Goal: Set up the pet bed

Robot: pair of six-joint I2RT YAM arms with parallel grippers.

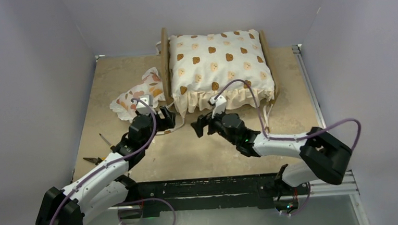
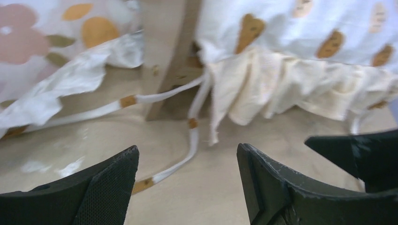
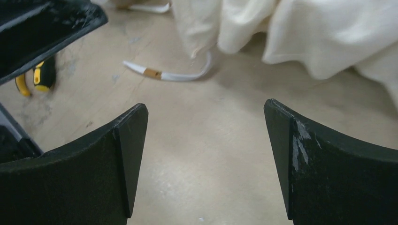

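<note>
Left gripper [image 2: 187, 149] and right gripper [image 3: 205, 105], both wide open and empty, face the cushion [image 1: 217, 64] seated in the pet bed [image 1: 166, 67] at upper centre, probably to handle its white ties.

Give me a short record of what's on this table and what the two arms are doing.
bed: wooden frame, far middle of the table
cushion: bear-print, lying on the bed, ruffle hanging over the near end
pillow: floral, on the table left of the bed
ties: white, trailing on the table by the bed's near left corner
left gripper: open, empty, raised by that corner
right gripper: open, empty, raised before the ruffle
hand tool: yellow-handled, near the table's left edge
</note>
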